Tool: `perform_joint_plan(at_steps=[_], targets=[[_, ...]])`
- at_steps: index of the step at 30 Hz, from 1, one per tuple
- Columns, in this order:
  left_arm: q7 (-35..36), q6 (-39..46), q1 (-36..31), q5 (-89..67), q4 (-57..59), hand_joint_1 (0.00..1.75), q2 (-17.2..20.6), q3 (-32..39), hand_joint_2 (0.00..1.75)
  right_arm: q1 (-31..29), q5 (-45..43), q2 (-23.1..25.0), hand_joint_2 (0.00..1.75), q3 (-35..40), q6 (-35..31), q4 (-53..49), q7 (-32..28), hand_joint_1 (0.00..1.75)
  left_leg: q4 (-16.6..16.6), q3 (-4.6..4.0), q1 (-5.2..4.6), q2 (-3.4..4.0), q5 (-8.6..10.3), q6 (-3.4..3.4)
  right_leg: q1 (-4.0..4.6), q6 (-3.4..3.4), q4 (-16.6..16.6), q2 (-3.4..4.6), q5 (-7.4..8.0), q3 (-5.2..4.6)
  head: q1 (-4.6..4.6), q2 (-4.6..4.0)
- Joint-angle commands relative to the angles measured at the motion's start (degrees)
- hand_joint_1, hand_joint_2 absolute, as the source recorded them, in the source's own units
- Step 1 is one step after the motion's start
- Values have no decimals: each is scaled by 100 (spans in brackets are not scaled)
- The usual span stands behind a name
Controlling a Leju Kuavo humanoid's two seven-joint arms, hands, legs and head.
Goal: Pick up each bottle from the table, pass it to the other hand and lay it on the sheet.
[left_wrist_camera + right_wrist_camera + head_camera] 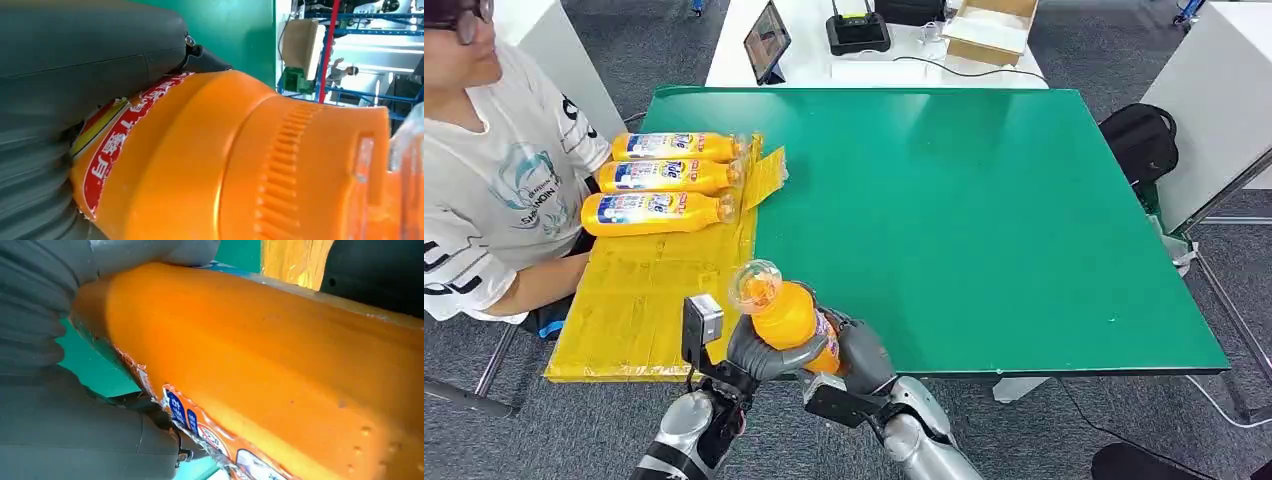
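Two robot hands met at the near edge of the green tabletop, both wrapped around one orange bottle. The left robot hand gripped the bottle from its left side, grey fingers curled under the body; the right robot hand held it from the right, against the labelled lower part. The bottle was tilted, its clear cap pointing up and away from the robot, raised above the tabletop's front edge. In the left wrist view the orange bottle sat against the grey thumb, its red-edged label and ribbed shoulder close to the camera. In the right wrist view the bottle's body ran across the frame, with the ribbed grey cover of the right robot hand pressed to it.

Just left of the hands lay the yellow sheet, covering the tabletop's left strip. Farther along it three more orange bottles lay on their sides, side by side with caps toward the right: the nearest bottle, the middle bottle and the farthest bottle. A person in a white T-shirt sat beside the sheet's left edge. Beyond the green tabletop stood a white table carrying a tablet, a black device and a cardboard box.
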Motion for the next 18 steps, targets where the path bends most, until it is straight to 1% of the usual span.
perform_joint_plan(at_steps=[1, 3, 4, 5, 6, 7, 9, 10, 11, 12, 13, 15, 16, 18], targets=[[-3, 230, -401, -263, 376, 175, 20, -195, 175, -55, -47, -59, 175, 320, 157, 258, -62, 175, -2, 29, 6, -3, -11, 5, 10, -20, -5, -11, -11, 33, 2, 0], [-3, 276, -400, -278, 390, 175, 9, -165, 175, -33, -96, -64, 175, 283, 184, 194, -79, 175, -3, 12, 2, -5, -3, 3, 4, -11, -3, -9, -5, 15, 2, 0], [-2, 291, -406, -287, 397, 175, 14, -159, 175, -19, -122, -61, 175, 262, 175, 149, -101, 175, -3, 29, 5, -4, -10, 5, 10, -20, -5, -12, -11, 33, 2, 0], [-2, 307, -414, -286, 404, 175, 12, -144, 175, 9, -175, -40, 175, 206, 110, 88, -151, 30, -2, 19, 3, -6, -6, 4, 6, -15, -3, -12, -8, 23, 2, 0], [-1, 318, -428, -278, 410, 175, 10, -122, 175, 38, -217, -18, 175, 166, 55, 15, -192, 0, -3, 11, 2, -5, -2, 3, 4, -11, -3, -10, -4, 14, 2, 0], [-12, 435, -442, -308, 400, 175, 7, -62, 175, 71, -344, 17, 0, 97, 76, -91, -220, 0, -3, 24, 4, -5, -8, 5, 8, -18, -4, -12, -10, 28, 2, 0], [-121, 807, -516, -459, 359, 175, 6, 70, 175, 181, -842, 53, 0, -63, 377, -447, -385, 0, -1, 10, 2, -5, -3, 3, 5, -12, -1, -10, -5, 13, 0, 0], [-169, 1011, -570, -554, 341, 175, 12, 145, 175, 223, -1057, 51, 0, -121, 545, -626, -401, 0, 0, 22, 4, -4, -9, 5, 8, -19, -1, -11, -11, 25, 2, 0], [-194, 1146, -628, -622, 331, 175, 35, 210, 175, 254, -1192, 39, 0, -149, 661, -781, -407, 0, 1, 10, 1, -9, -4, 4, 4, -15, 3, -13, -8, 14, 2, 0], [-307, 1464, -714, -799, 304, 175, 50, 310, 175, 296, -1380, 18, 0, -179, 808, -1010, -457, 0, 2, 4, 2, -5, -3, 3, 4, -12, 3, -9, -5, 6, 2, 0], [-320, 1665, -860, -841, 337, 175, 66, 488, 175, 325, -1538, -15, 0, -189, 949, -1268, -469, 0, 4, 16, 5, 0, -9, 4, 9, -19, 3, -7, -9, 18, -2, 0], [-318, 1744, -1036, -849, 389, 175, 122, 647, 175, 331, -1594, -48, 0, -195, 1001, -1462, -415, 0, 4, -3, 3, -6, 1, 2, 5, -11, 5, -10, -2, 0, 2, 0], [-318, 1744, -1036, -849, 389, 175, 122, 647, 175, 331, -1594, -48, 0, -195, 1001, -1462, -415, 0, 9, 11, 5, -1, -7, 4, 9, -21, 10, -8, -8, 13, 2, 0], [-320, 1744, -1020, -847, 399, 175, 109, 642, 175, 338, -1594, -53, 0, -195, 1001, -1462, -415, 0, 0, 12, 4, 5, -4, 2, 7, -18, 3, -1, -1, 11, -2, 0]])
